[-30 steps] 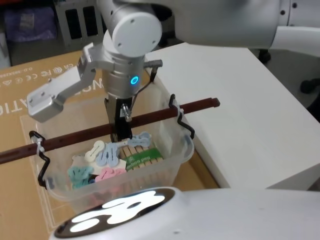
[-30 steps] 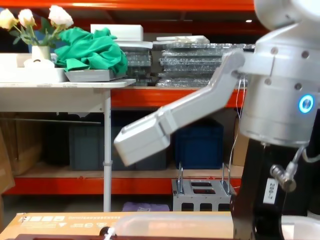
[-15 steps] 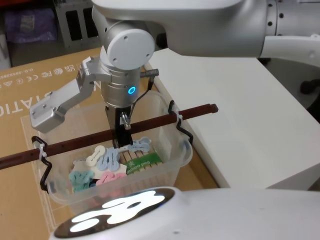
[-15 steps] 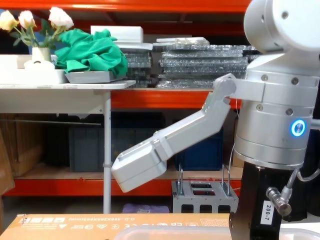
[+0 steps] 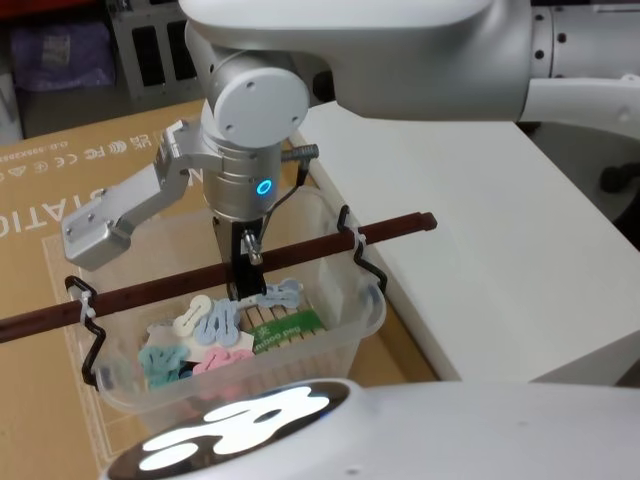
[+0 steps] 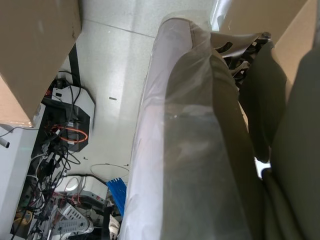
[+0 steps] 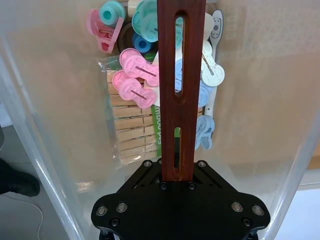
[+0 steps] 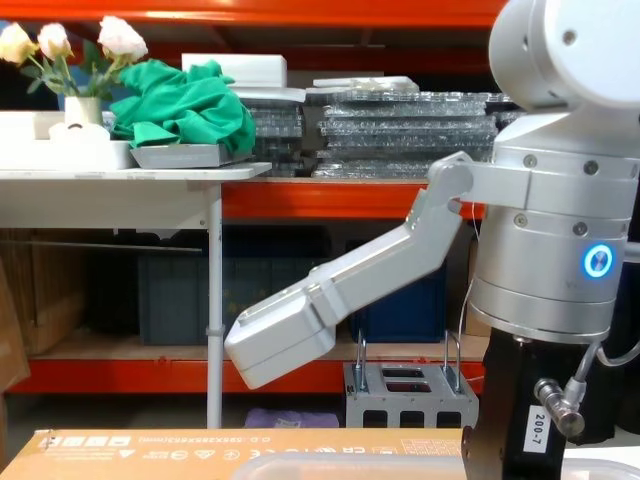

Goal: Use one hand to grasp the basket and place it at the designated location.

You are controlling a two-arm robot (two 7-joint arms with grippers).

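Biggest thing here is the white table [image 5: 480, 240] on the right, with a printed sheet of brown cardboard [image 5: 50, 200] lying just to its left. The right arm [image 5: 250, 110] comes in from above, its fat silver wrist pointing straight down with a blue ring light on. Under it is the basket [image 5: 330, 340], a see-through tub over the cardboard and right next to the table's edge. Honestly can't tell if its bottom is resting on the cardboard or hanging just off it. A long red-brown handle [image 5: 320, 240] runs across the top on black wire clips at both ends, and its right tip pokes out over the table. The black pincer [image 5: 244, 270] is closed tight on the middle of that handle, so it's got the basket by the bar. In the right wrist view the slotted bar runs straight into the pincer's grip. Down in the tub there's a packet of wooden clothespins [image 7: 131, 135] with a green label, plus little plastic pegs [image 7: 132, 82] in pink, blue and teal.
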